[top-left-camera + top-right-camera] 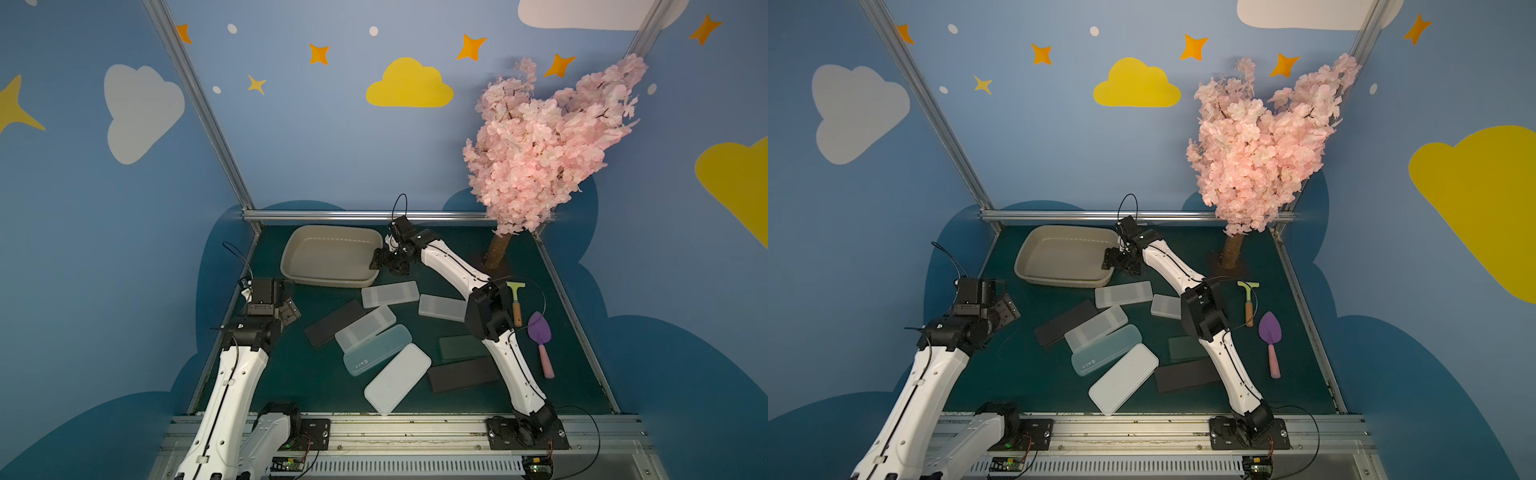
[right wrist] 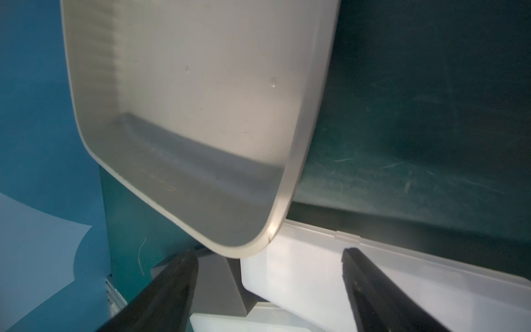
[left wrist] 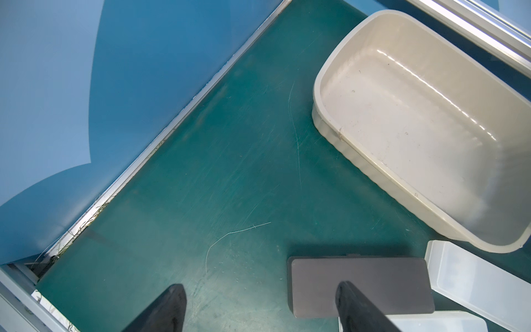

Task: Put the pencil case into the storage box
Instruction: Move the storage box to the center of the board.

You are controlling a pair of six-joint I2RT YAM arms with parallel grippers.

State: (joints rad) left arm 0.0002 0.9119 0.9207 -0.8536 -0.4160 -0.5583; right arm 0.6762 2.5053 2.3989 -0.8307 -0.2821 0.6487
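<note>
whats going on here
Two robot arms are meant to put pencil cases into the box. The box is empty; the cases all lie outside it on the table. The right gripper hovers at the box's near corner, jaws open, empty. The left gripper, also open, hangs by a black case.

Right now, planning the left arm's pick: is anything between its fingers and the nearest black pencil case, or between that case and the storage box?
Nothing visible. The left gripper hangs open by the black pencil case; only bare mat separates it from the storage box.
</note>
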